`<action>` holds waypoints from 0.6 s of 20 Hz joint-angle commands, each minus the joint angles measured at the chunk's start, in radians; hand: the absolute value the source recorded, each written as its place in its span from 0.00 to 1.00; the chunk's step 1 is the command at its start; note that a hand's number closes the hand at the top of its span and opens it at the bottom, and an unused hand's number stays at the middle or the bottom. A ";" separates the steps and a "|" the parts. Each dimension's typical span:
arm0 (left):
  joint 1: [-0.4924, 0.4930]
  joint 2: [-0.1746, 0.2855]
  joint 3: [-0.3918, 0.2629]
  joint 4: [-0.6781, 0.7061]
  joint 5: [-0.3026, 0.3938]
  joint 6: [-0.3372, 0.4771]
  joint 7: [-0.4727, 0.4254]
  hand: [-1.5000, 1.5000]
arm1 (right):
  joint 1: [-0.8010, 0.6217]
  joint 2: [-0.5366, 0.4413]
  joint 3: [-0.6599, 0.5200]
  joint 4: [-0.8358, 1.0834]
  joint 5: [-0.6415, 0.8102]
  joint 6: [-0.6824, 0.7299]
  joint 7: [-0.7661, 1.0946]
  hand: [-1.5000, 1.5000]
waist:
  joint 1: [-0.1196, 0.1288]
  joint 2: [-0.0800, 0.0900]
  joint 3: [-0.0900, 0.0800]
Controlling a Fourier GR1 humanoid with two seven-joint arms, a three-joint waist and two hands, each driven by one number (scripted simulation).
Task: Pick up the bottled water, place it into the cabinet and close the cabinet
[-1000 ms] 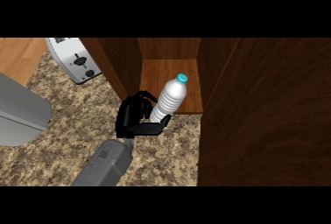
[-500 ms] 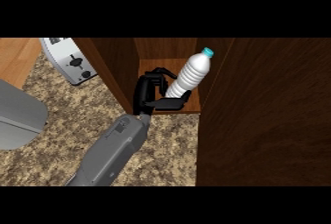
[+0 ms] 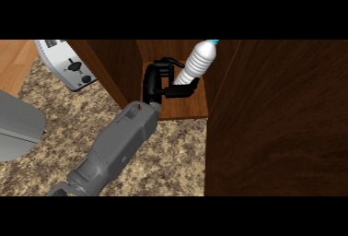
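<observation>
The bottled water [image 3: 198, 63], clear and ribbed with a blue cap, leans to the right inside the open wooden cabinet [image 3: 188, 108], its base just above the shelf floor. My left hand [image 3: 155, 85] is shut on its lower part, fingers curled round from the left. The grey forearm [image 3: 119, 143] reaches in from the lower left. The bottle's base is hidden by the hand, so whether it touches the shelf cannot be told. The right hand shows nowhere.
The cabinet's open door [image 3: 285, 115] fills the right side as a big dark wooden panel. A white toaster [image 3: 68, 67] stands left of the cabinet on the speckled counter [image 3: 173, 156]. A large grey object [image 3: 17, 124] lies at the left edge.
The left arm has stretched farther forward, carrying the bottle from the cabinet's front edge deeper onto the shelf. The bottle leans more to the right.
</observation>
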 commanded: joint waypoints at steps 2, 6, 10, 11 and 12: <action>-0.091 0.021 -0.012 0.196 -0.075 0.020 -0.011 1.00 | -0.004 0.000 -0.016 -0.073 -0.087 -0.002 0.045 0.00 | -0.004 0.006 0.000; -0.136 0.038 0.046 0.295 -0.057 0.035 -0.016 1.00 | -0.010 -0.011 -0.063 -0.054 -0.131 0.019 0.029 0.00 | -0.011 0.012 0.000; -0.137 0.061 0.127 0.339 -0.010 0.047 -0.075 1.00 | 0.010 -0.014 -0.045 -0.022 -0.115 0.054 0.000 0.00 | -0.029 0.018 -0.001; -0.178 0.040 0.137 0.349 -0.003 0.064 -0.052 1.00 | -0.001 -0.001 -0.044 -0.050 -0.118 0.029 0.026 0.00 | -0.028 0.019 -0.001; -0.184 0.023 0.142 0.360 -0.005 0.071 -0.076 1.00 | -0.036 -0.012 -0.065 0.027 -0.110 0.050 -0.005 0.00 | -0.026 0.019 0.000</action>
